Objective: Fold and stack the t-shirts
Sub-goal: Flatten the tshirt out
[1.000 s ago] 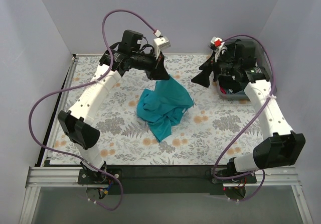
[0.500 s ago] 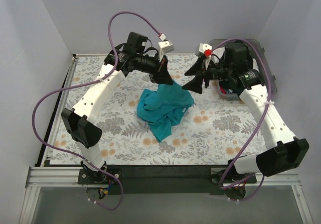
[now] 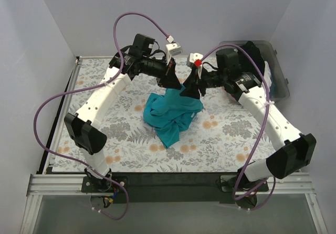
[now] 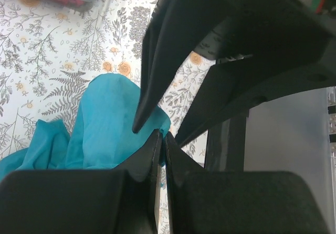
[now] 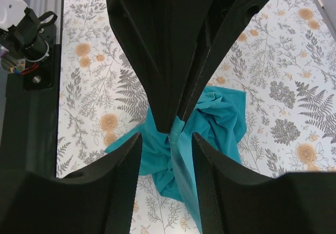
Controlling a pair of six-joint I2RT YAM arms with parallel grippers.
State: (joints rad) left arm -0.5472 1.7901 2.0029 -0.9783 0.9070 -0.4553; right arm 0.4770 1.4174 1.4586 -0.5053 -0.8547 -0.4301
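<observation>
One edge of the teal t-shirt (image 3: 170, 113) was held up, clamped in the left pincer (image 3: 175, 85). The right pincer (image 3: 188, 91) was spread apart close by. That edge probably needed gripping next, so the shirt could be spread out.

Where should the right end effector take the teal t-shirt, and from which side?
Probably the lifted edge of the teal t-shirt beside the left end effector, approached from the right, jaws straddling it: that strip hangs taut, the rest lies bunched on the tablecloth.
</observation>
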